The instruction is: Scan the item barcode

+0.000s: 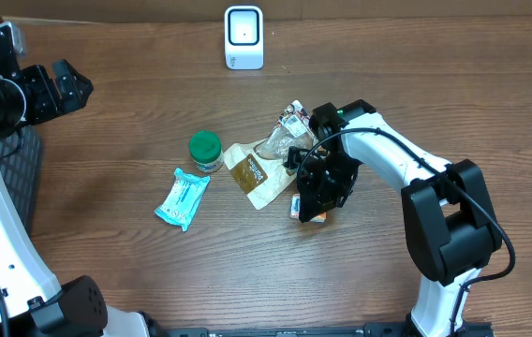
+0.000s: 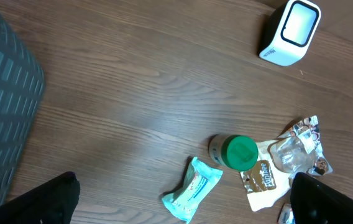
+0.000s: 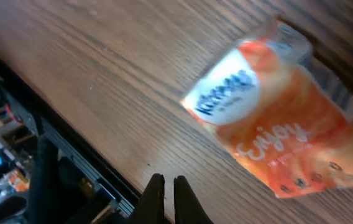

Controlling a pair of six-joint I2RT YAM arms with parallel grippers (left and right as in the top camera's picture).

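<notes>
Above the table (image 1: 135,140), the right hand (image 3: 169,182) hangs closed beside an orange packet (image 3: 276,140).

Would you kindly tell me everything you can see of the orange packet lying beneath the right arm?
The orange packet is a soft pack in glossy plastic wrap, orange with paler streaks. It carries a white oval with dark lettering and the word "Enjoy" in white script. It lies flat on the wooden table, askew in the right wrist view. From overhead only a corner peeks out under the arm. The right gripper has its jaws shut, holds nothing and stands clear of the pack.
</notes>
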